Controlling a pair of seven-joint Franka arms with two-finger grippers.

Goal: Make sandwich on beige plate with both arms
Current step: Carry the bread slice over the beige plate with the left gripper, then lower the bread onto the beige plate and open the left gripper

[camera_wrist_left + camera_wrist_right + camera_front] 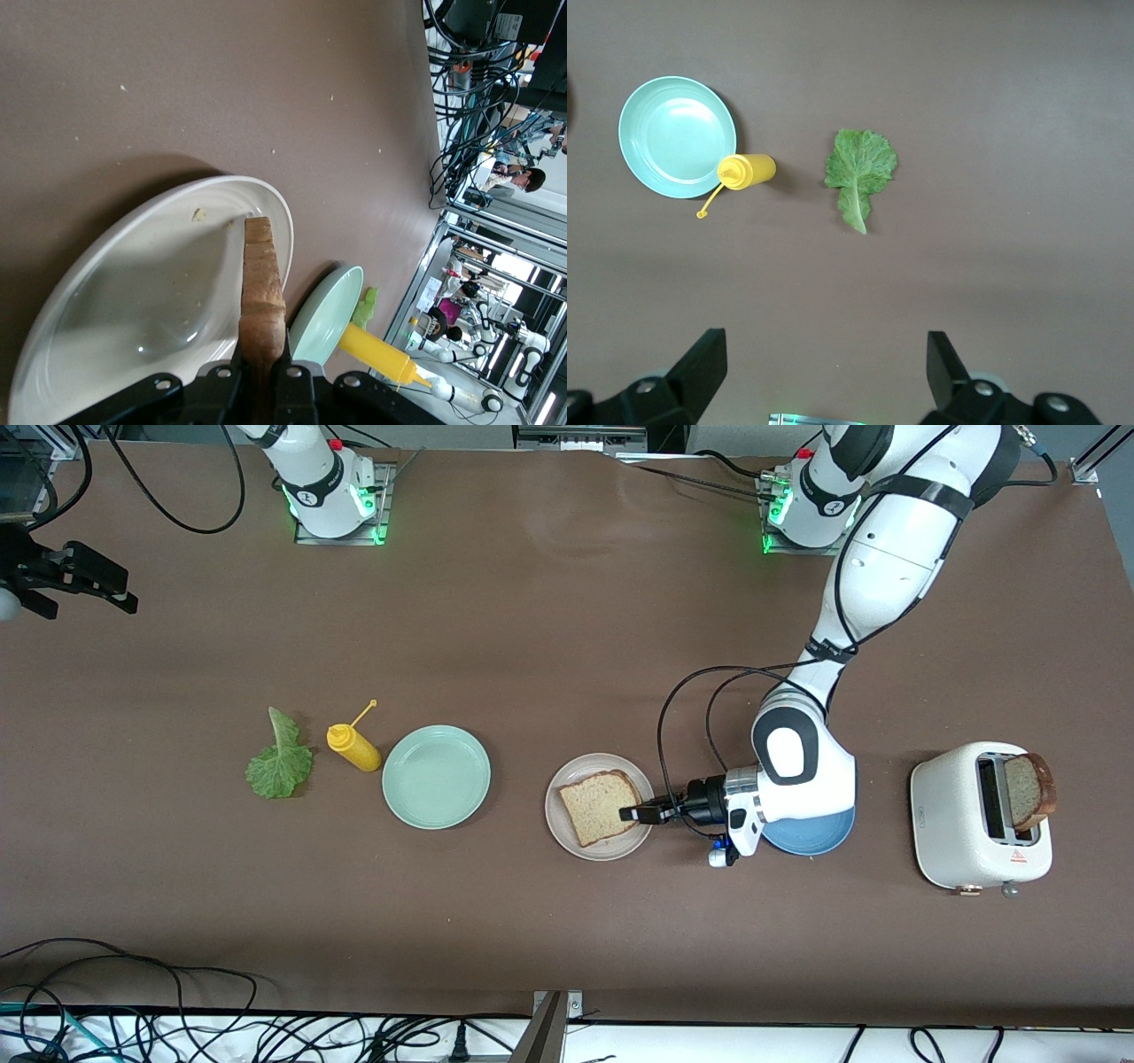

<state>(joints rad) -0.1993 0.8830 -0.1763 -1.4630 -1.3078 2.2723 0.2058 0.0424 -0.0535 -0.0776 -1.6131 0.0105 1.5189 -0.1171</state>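
left claw (631, 813) is clamped on the crust edge of a bread slice (601, 806) lying over the beige plate (567, 837). right claw (824, 372) waits spread apart, high over the lettuce leaf (861, 170). bread looks light, soft, crumbly; best pinched gently by the crust.

Left gripper (631, 813) clamped on bread slice (600, 806) over beige plate (567, 834); right gripper (84, 580) waiting, fingers apart.

I see a brown surface (549, 629). On it lie a lettuce leaf (279, 760), mustard bottle (354, 747), mint-green plate (436, 777), beige plate (567, 831), blue plate (811, 840) and toaster (961, 824).
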